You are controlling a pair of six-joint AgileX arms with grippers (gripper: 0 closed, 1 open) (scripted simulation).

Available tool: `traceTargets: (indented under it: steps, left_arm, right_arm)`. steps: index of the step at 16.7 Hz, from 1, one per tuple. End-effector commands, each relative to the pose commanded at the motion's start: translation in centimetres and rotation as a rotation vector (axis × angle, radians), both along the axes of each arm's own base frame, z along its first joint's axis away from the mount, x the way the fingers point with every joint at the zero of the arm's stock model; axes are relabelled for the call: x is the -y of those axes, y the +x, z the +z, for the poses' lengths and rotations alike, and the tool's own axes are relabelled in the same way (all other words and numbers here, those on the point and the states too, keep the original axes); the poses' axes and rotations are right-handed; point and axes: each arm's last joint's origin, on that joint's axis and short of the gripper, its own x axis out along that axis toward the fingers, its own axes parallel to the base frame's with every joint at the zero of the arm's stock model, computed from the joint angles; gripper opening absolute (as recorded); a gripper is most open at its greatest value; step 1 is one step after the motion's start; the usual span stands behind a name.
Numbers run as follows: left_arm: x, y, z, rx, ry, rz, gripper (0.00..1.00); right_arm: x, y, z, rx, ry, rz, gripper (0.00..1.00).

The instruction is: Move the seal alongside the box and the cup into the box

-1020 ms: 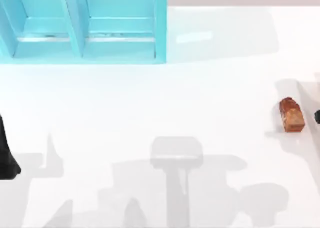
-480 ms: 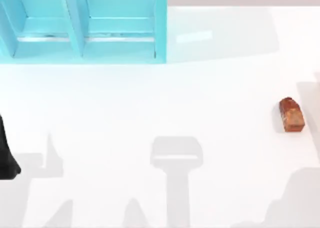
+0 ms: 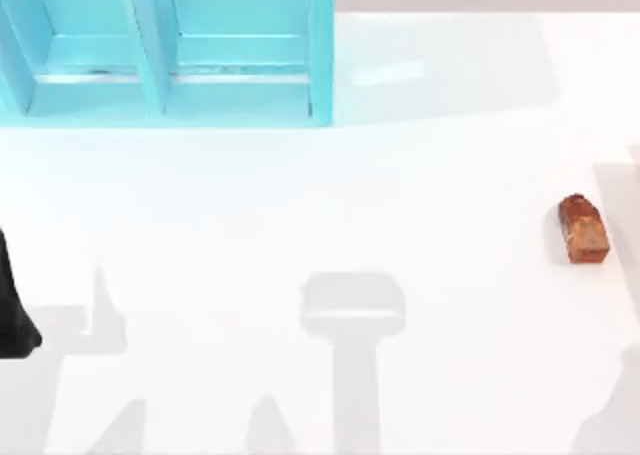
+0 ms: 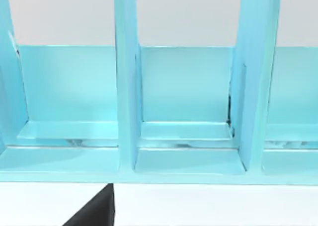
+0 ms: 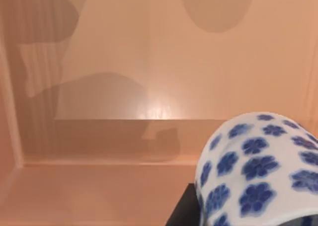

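The left arm [image 3: 15, 310] is sitting parked at the desk [image 3: 300, 205] edge, far left of the seal [image 3: 583, 229], its fingers' state untellable; the cup [image 5: 258, 171] is hanging over a tan box [image 5: 99, 186] floor, whether gripped I cannot tell

- Left arm [image 3: 12, 310]: a plain matte black shape at the desk's left edge, widening to a blunt, angular end, no markings or cables to be seen
- Left wrist view: a black wedge-shaped part [image 4: 97, 211], flat and unmarked
- Right wrist view: a small black angular part [image 5: 185, 210]
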Motion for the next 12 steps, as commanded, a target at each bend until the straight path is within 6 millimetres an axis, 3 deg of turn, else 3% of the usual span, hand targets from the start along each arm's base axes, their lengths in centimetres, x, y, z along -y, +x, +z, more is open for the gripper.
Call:
traceTargets:
  steps: [6, 9, 12]
  left_arm:
    - [0.0, 0.0, 0.0, 0.0, 0.0, 0.0, 1.0]
    - [0.0, 0.0, 0.0, 0.0, 0.0, 0.0, 1.0]
    - [0.0, 0.0, 0.0, 0.0, 0.0, 0.0, 1.0]
  right_arm:
    - [1.9, 1.8, 1.2, 0.232, -0.081, 0.003, 0.0]
    - [1.7, 2.5, -0.9, 0.252, -0.078, 0.018, 0.0]
    - [0.8, 1.6, -4.2, 0.141, -0.038, 0.012, 0.0]
